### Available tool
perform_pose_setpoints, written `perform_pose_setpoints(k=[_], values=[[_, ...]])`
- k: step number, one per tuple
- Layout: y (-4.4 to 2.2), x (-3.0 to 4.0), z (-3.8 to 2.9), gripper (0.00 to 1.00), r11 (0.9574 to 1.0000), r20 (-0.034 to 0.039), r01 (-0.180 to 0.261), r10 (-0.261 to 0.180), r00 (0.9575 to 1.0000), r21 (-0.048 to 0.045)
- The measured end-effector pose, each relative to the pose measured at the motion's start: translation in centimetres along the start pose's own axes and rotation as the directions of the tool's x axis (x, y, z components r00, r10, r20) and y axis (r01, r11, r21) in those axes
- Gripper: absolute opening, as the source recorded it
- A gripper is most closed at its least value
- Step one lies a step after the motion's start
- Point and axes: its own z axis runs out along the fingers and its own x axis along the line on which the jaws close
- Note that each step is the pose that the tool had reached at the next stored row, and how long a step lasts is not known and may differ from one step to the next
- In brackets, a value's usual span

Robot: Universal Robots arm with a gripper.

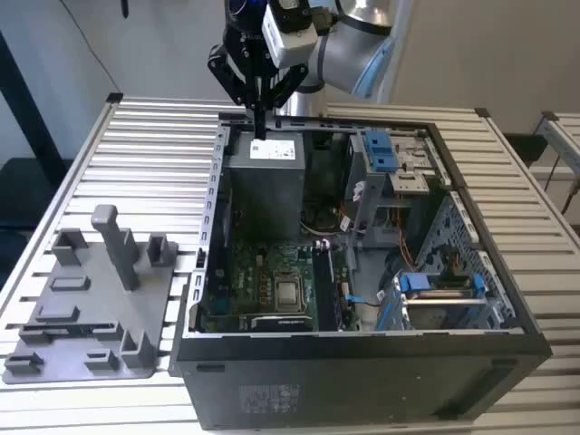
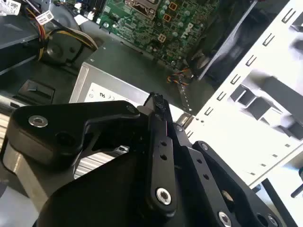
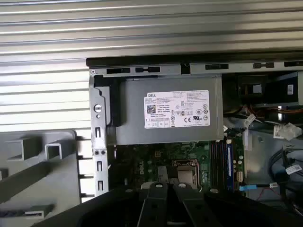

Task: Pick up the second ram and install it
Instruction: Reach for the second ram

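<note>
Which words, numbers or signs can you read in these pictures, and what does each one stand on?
White label on the grey power supply box: printed lines and symbols, too small to read.
Small white cable tags: too small to read.
Faint label on the computer case's dark outer wall: blurred, unreadable.

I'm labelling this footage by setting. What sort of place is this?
Probably a robotics lab or test bench for computer assembly. A robot arm hangs over an opened computer case on a slatted metal table, with a grey parts tray beside it.
</note>
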Motion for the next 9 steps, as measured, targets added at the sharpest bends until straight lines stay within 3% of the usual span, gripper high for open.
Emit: perform_pose_setpoints(k=[9], values=[[0.00,0.06,0.00,0.11,1.0000,0.0000,0.000,0.000,1.0000,0.0001]])
